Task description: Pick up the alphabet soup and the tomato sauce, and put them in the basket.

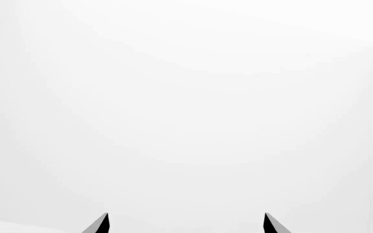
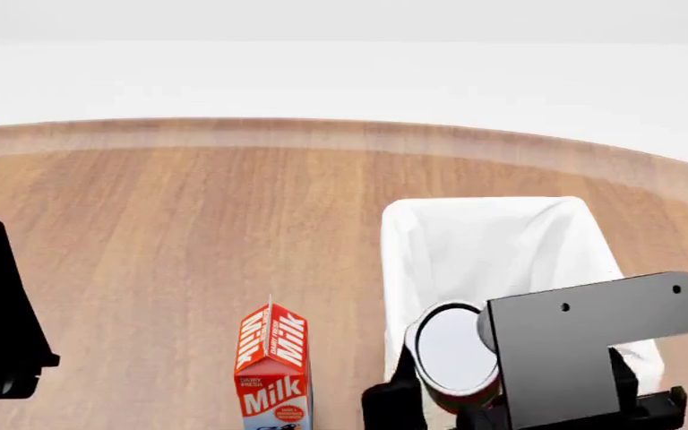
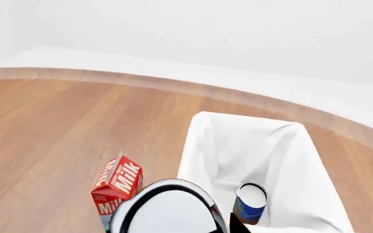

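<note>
One can hangs in the right gripper (image 2: 464, 394) at the near right, over the near end of the basket (image 2: 583, 215): silvery lid up, a sliver of red label under the lid, so taken as the tomato sauce (image 2: 454, 351). Jaws are closed on its sides, dark fingers either side of the body

Alphabet soup (image 3: 250, 203) already stands upright inside the basket, blue label, on the white liner by the near wall

Milk carton (image 2: 272, 369) stands just left of the basket, apart from it

Left gripper (image 1: 186, 224) sits at the near left, well apart from everything; its two tips stand spread with nothing between them

Table (image 2: 176, 233) is bare wood out to its far curved edge

Handling, judged: can is rigid and fairly heavy for its size, smooth label likely slippery; side grip at mid-height suits it. Release should be low over the liner, clear of the soup can, or it may tip or knock it
</note>
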